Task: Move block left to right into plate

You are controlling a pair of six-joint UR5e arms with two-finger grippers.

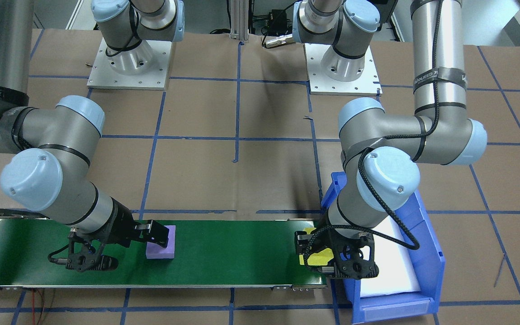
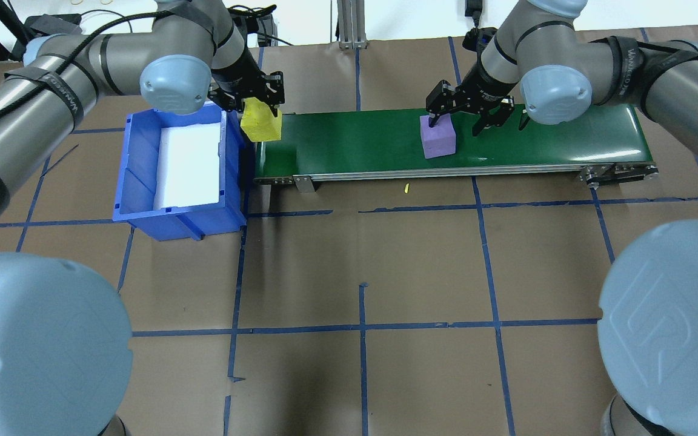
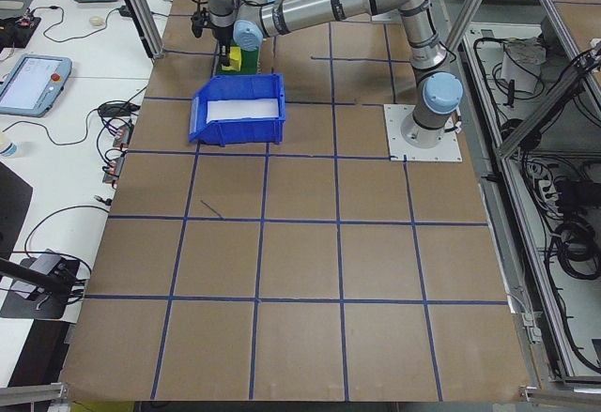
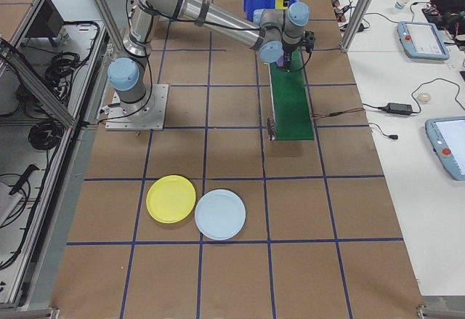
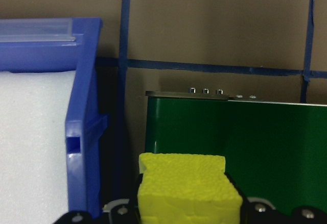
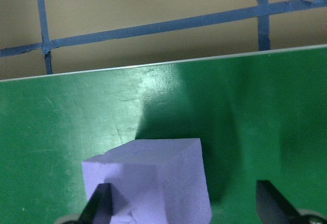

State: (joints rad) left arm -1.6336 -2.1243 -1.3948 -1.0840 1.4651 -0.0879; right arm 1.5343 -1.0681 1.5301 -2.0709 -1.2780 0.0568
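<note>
A yellow foam block (image 2: 260, 120) is held just above the left end of the green belt (image 2: 355, 142), and my left gripper (image 2: 252, 103) is shut on it. In the left wrist view the block (image 5: 186, 185) sits between the pads, beside the blue bin's wall. A purple foam block (image 2: 438, 137) rests on the belt. My right gripper (image 2: 457, 123) stands open over it, one finger (image 6: 99, 206) against the block and the other well off to its side. The yellow plate (image 4: 171, 198) lies on the table far from the belt, seen only in the exterior right view.
A blue bin (image 2: 137, 175) lined with white foam stands at the belt's left end, right beside the yellow block. A pale blue plate (image 4: 220, 214) lies next to the yellow one. Brown paper with blue tape lines covers the table.
</note>
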